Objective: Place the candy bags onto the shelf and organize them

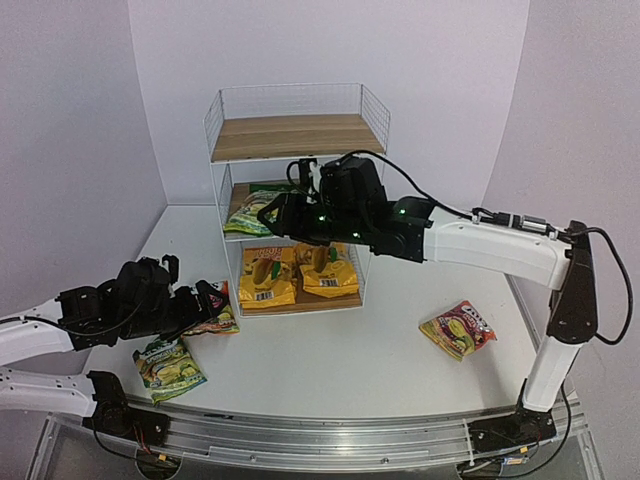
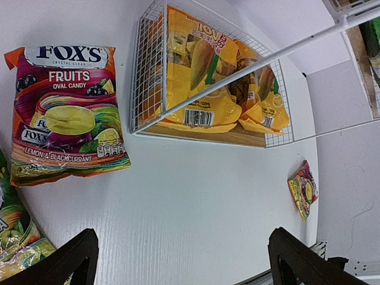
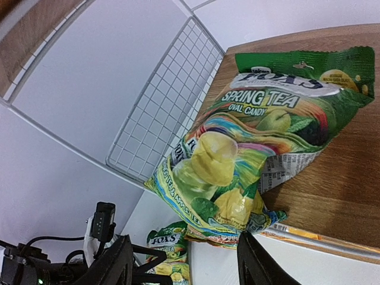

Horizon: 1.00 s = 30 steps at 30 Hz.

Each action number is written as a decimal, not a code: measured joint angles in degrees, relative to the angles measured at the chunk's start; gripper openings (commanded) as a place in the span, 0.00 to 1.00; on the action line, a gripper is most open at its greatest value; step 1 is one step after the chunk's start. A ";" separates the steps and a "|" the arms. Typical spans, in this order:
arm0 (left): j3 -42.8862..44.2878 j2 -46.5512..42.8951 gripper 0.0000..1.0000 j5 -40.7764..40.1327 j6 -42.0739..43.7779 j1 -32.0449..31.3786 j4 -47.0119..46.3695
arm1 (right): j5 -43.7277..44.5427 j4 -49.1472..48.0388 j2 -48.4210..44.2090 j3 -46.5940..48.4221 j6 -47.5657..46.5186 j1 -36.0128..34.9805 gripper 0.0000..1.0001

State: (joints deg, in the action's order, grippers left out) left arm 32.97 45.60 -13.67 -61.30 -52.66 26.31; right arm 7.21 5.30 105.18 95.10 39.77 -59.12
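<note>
Limply, a glossy green bag [image 3: 249,148] lies on the wood-grain shelf [image 3: 332,199].

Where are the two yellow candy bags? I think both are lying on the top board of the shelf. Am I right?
Not quite. Both yellow bags lie side by side on the bottom board of the shelf, not the top one. The top external view shows it.

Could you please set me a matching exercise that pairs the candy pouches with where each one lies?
Things:
1. pair of yellow-orange glossy pouches
2. green glossy pouch nearest the right fingers
3. two red-pink fruit-printed pouches

Places:
a. white table
b. middle wood-grain board of the white wire shelf
c. bottom wood-grain board

Pairs: 1-c, 2-b, 3-a.
</note>
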 measured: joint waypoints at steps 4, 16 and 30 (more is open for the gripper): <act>0.00 0.22 1.00 0.02 -0.02 0.00 -0.06 | -0.03 -0.94 2.22 2.00 -2.38 -0.09 0.55; -0.74 -1.00 1.00 -0.05 -0.19 0.00 -0.33 | 9.01 -1.79 2.76 0.69 -9.53 -0.32 0.59; 2.27 9.38 1.00 -0.57 1.84 6.23 3.41 | 4.48 14.19 -18.35 -23.70 0.41 2.91 0.91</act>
State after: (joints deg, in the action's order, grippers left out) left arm 35.24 54.98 -14.25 -59.45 -46.43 29.72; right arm 11.70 19.49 86.83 71.40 40.18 -56.21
